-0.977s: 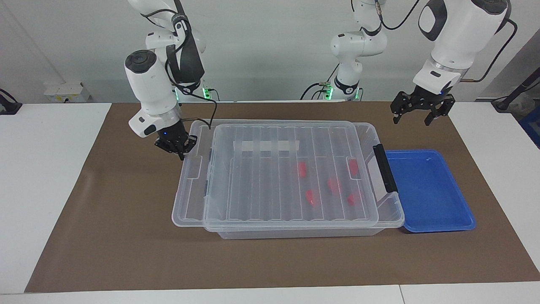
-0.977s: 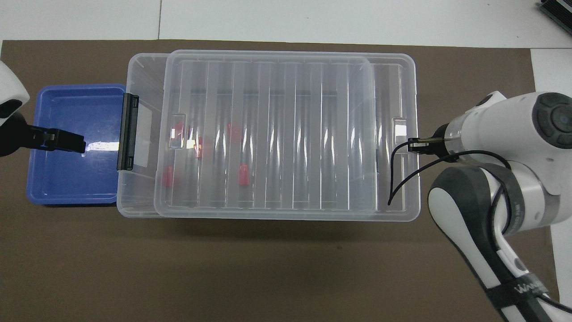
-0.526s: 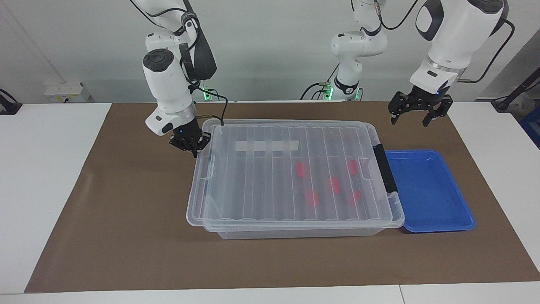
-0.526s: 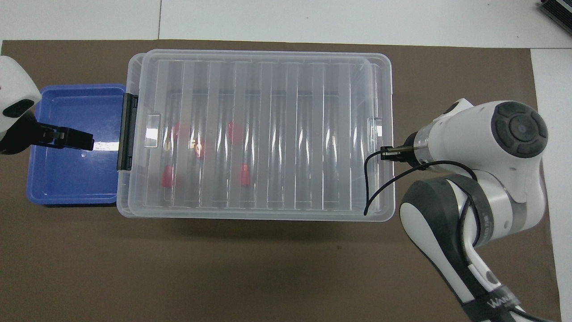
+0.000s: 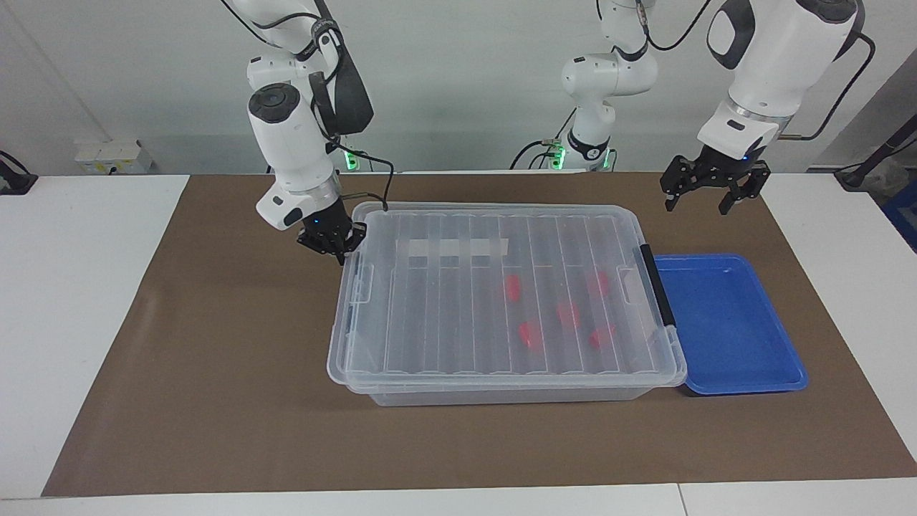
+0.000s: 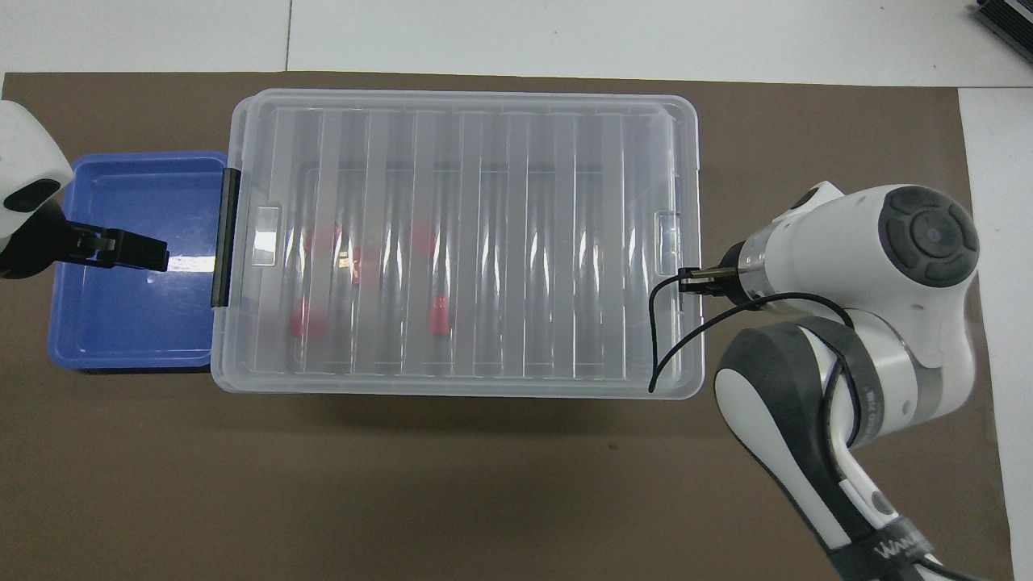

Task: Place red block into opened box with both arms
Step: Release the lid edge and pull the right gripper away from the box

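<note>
Nearly shut: ribbed see-through lid (image 5: 501,287) lies over the large clear plastic storage box (image 5: 501,393), five small bright red plastic blocks (image 5: 530,335) inside, toward the black bar handle (image 5: 658,285).
Right hand (image 5: 337,247), fingertips pinched together, empty, presses the lid's end edge at the right arm's end of the table (image 5: 179,401). Left hand (image 5: 706,188), fingers spread wide, empty, hangs high over the shallow blue plastic tray (image 5: 731,330). Risks: lid seats askew; push slides box into tray; hand slips off the thin rim.
</note>
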Robot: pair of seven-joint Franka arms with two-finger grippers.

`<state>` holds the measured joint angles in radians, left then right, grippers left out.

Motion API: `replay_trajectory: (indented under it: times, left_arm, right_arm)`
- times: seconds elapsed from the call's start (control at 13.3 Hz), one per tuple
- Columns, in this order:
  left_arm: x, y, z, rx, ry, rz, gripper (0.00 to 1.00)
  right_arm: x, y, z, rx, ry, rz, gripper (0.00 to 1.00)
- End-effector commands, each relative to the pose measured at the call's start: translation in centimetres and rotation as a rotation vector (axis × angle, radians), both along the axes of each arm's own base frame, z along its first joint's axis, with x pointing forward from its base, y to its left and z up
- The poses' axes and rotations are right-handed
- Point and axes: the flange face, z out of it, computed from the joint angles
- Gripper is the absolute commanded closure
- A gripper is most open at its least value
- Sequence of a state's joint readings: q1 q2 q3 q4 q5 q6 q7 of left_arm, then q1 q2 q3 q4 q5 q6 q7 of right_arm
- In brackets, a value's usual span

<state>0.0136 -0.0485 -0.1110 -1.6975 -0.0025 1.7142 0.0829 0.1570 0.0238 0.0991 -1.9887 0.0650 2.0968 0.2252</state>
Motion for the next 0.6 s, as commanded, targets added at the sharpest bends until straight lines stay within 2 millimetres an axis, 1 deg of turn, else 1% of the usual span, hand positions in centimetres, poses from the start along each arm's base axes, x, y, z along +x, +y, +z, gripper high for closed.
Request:
replay_trajectory:
  times: [0.0,0.15,0.23,0.38,0.53]
  left_arm:
    - [-0.9,0.4,-0.1,-0.01,-0.003,0.002,0.0]
    - [-0.8,0.9,-0.1,-0.01,-0.003,0.01,0.0]
    - [-0.8,1.0,-0.1,-0.01,-0.003,0.013,0.0]
    - [-0.8,1.0,-0.1,-0.01,-0.003,0.011,0.0]
    - [-0.8,0.9,-0.1,-0.01,-0.003,0.01,0.0]
  right_arm:
    - [0.1,-0.3,0.3,0.022,-0.009,-0.031,1.0]
    - [0.0,-1.1,0.7,0.021,-0.006,-0.046,1.0]
    - [0.1,-1.2,0.7,0.023,-0.015,-0.048,1.0]
    - [0.0,-0.3,0.3,0.023,-0.014,-0.027,1.0]
    - [0.0,0.1,0.0,0.024,-0.017,-0.023,1.0]
